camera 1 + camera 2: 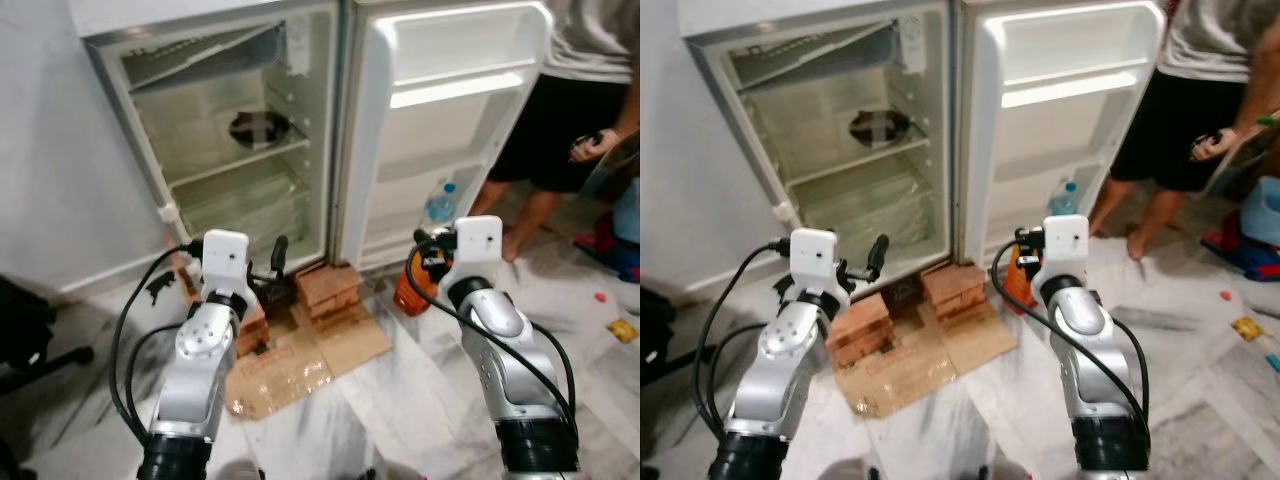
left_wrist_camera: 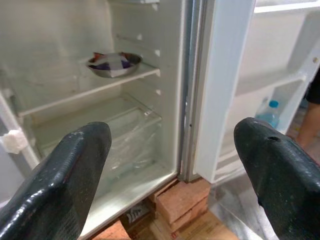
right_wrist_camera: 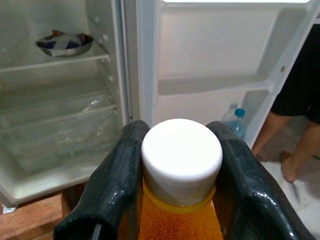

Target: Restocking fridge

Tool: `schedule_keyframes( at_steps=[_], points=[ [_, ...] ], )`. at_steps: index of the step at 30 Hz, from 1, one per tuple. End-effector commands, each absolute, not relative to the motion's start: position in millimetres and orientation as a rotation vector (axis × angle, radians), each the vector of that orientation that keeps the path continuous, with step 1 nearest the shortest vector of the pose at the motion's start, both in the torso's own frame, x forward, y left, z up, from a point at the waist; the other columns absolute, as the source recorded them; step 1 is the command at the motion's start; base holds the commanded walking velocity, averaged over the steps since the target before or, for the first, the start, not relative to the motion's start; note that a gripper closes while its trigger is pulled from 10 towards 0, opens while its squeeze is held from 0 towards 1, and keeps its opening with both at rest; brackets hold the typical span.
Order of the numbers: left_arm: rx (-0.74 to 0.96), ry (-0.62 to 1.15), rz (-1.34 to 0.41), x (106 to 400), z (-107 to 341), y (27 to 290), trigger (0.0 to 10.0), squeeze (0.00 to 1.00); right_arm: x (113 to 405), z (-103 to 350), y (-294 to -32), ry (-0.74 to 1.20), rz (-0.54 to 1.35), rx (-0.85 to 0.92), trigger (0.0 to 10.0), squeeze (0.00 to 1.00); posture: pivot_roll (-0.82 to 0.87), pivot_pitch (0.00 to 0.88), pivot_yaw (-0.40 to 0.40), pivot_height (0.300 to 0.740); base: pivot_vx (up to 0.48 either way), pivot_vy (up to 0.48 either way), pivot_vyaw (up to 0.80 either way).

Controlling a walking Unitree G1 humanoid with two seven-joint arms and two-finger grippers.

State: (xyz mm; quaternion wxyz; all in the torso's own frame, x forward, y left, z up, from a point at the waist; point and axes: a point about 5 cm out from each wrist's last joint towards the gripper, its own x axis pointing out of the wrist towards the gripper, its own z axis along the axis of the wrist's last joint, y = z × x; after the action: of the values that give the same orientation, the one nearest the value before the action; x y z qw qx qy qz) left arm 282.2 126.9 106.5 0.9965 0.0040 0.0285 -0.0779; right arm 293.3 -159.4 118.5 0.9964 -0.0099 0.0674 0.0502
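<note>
Right claw (image 3: pixel 181 200) grips orange bottle (image 3: pixel 180 220) (white-capped) before fridge (image 1: pixel 240 130).

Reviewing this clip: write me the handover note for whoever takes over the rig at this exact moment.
Right hand: shut on the orange bottle, gripped at the neck just under its white cap, held low in front of the open fridge door.
Left hand: open, holding nothing, pointed into the fridge.
Inside: a metal bowl on the middle shelf; a blue-capped water bottle in the lower door rack.
Done: orange bottle picked up and carried to the fridge. Left: place it on a shelf or door rack and release.
A person stands to the right, close to the door.
</note>
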Motion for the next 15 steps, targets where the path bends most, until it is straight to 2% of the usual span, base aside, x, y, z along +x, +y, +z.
schedule_keyframes(
  at_steps=[1,4,9,15],
  points=[
    [0.005,0.064,-0.109,281.0,105.8,139.5,10.0,0.00,294.8,128.6,-149.9,0.080,0.136,-0.005,10.0,0.00,0.04,0.000,-0.014,0.740,0.000,0.000,0.00],
    [-0.001,0.057,-0.093,281.6,106.4,142.5,10.0,0.00,296.8,130.7,-151.0,0.070,0.134,-0.002,10.0,0.00,0.04,0.000,-0.014,0.740,0.252,0.000,0.00],
    [0.017,0.059,-0.083,283.4,106.7,141.2,10.0,0.00,298.6,132.5,-153.3,0.058,0.127,-0.008,10.0,0.00,0.03,0.000,-0.013,0.740,0.467,0.000,0.00],
    [0.008,0.071,-0.056,285.3,105.9,140.8,10.0,0.00,298.5,133.4,-152.1,0.051,0.132,-0.015,10.0,0.00,0.03,0.000,-0.012,0.740,0.380,-0.287,0.00]
  ],
)
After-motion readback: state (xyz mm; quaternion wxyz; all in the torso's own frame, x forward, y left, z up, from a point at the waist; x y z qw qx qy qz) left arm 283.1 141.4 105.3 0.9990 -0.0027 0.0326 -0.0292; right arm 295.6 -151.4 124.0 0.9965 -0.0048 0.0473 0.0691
